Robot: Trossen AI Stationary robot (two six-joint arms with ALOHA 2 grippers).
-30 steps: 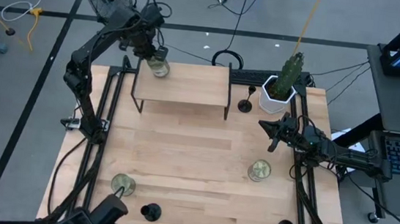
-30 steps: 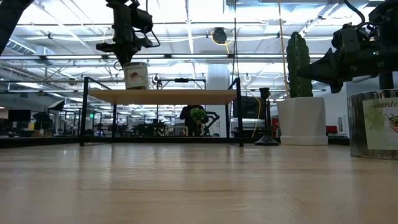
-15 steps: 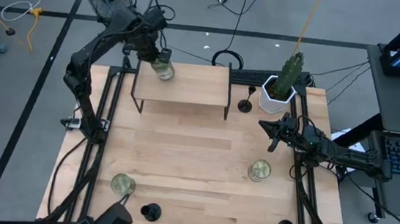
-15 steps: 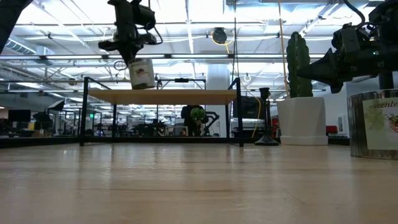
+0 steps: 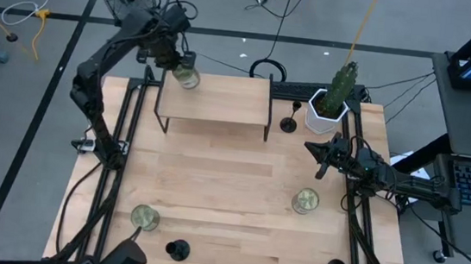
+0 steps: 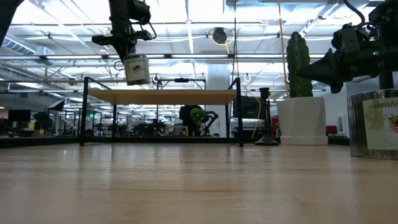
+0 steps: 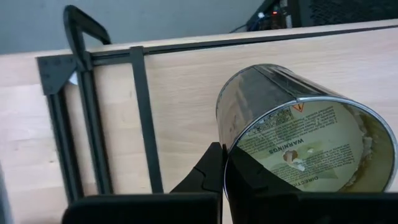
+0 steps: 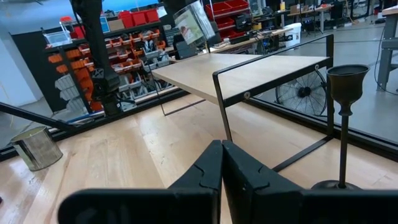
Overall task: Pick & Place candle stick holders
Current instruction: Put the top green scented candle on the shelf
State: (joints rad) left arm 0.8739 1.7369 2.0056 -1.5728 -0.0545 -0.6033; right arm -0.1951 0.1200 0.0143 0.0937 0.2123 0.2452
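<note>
My left gripper [image 5: 179, 57], upper left, pinches a jar [image 5: 187, 77] by its rim above the shelf [image 5: 215, 95]; it could slip. Right gripper [image 5: 320, 160] hangs closed, empty. Candlesticks [image 5: 289, 124] sit untouched.

Candlestick [image 8: 344, 124] base cut off by frame edge.

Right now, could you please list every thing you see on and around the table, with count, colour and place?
Candle stick holders: three, black; one beside the cactus pot, two at the table's near edge.
Candle jars: three, glass; one near right, one near left, one held above the shelf.
Shelf: one, wood top, black legs; far middle.
Cactus: one, green, white pot; far right.
Left gripper: shut on a candle jar.
Right gripper: shut, empty, right side.
</note>
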